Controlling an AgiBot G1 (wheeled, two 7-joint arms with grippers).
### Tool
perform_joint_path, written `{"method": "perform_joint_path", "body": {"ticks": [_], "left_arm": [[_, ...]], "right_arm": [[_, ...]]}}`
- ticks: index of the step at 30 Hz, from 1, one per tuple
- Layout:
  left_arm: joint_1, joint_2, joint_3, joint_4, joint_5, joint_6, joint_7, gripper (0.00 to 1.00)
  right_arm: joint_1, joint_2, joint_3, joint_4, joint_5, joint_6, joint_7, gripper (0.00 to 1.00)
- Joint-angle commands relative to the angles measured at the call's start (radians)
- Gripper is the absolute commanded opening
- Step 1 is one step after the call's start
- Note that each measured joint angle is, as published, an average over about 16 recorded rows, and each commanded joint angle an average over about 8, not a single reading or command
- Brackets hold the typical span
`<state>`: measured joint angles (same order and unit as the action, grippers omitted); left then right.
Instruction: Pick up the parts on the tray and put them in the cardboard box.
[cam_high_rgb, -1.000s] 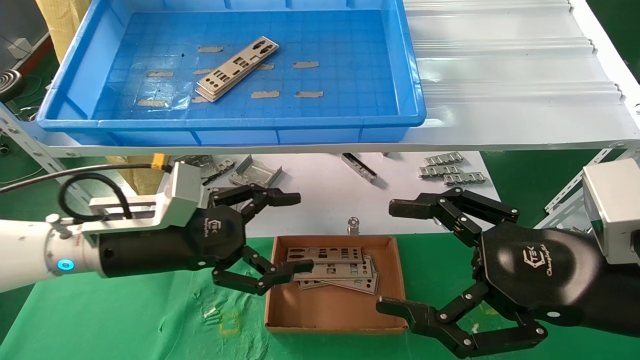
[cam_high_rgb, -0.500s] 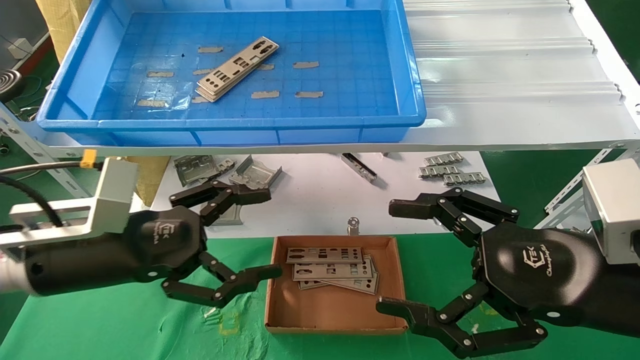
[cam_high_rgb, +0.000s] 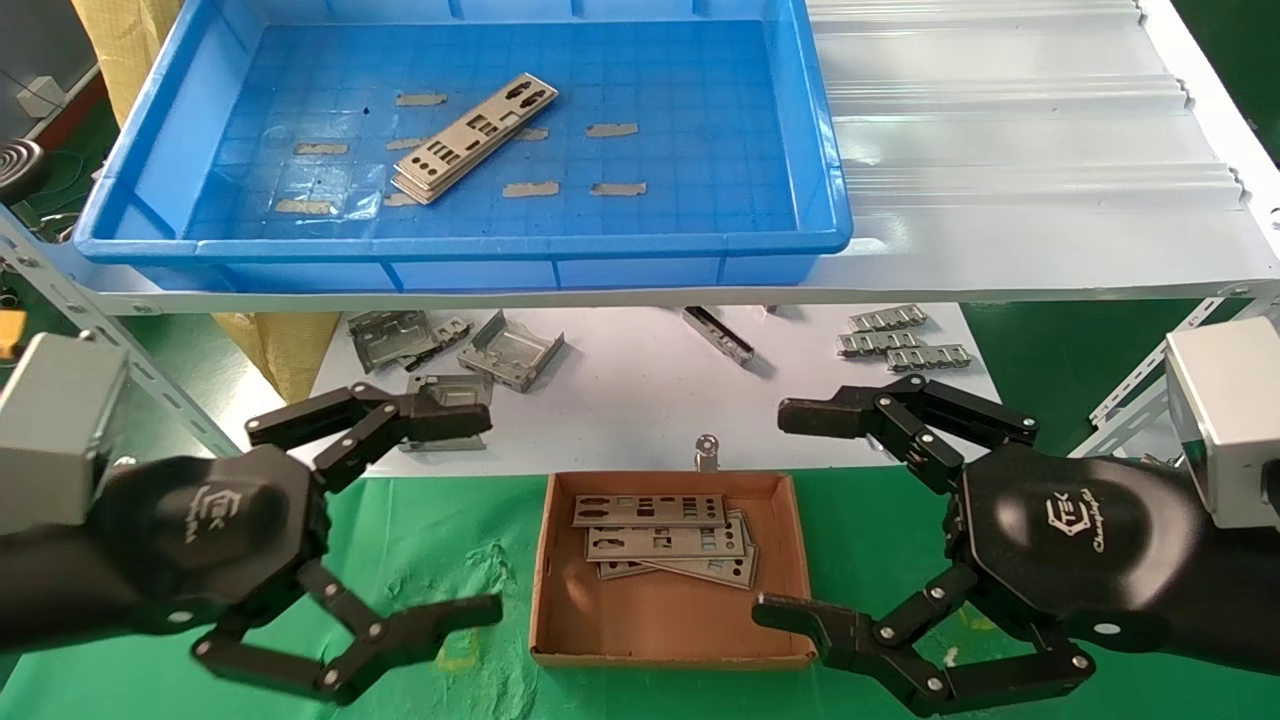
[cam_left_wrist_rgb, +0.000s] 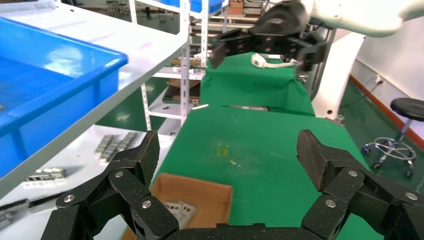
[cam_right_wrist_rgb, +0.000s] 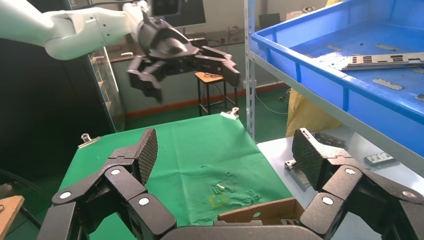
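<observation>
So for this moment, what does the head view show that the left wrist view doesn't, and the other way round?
Only the head view shows the tray floor with the parts stacked on it, and the bent brackets on the white lower shelf. Only the left wrist view shows the far end of the green table and a stool on the floor. Both show the cardboard box with plates in it, the open left gripper to one side of the box, and the open right gripper.
</observation>
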<state>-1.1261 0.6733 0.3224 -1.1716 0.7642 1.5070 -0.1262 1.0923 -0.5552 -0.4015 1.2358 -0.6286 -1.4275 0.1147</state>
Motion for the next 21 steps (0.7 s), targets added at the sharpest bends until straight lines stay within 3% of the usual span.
{"method": "perform_joint_path", "body": {"ticks": [1, 11, 21], "left_arm": [[0.019, -0.023, -0.016, -0.042, -0.013, -0.004, -0.023, 1.00], [0.069, -0.083, -0.056, -0.151, -0.047, -0.015, -0.075, 1.00], [0.061, -0.073, -0.050, -0.131, -0.041, -0.014, -0.068, 1.00]], "right_arm": [[0.000, 0.000, 0.000, 0.000, 0.000, 0.000, 0.000, 1.00], [0.000, 0.000, 0.000, 0.000, 0.000, 0.000, 0.000, 1.00], [0.000, 0.000, 0.000, 0.000, 0.000, 0.000, 0.000, 1.00]]}}
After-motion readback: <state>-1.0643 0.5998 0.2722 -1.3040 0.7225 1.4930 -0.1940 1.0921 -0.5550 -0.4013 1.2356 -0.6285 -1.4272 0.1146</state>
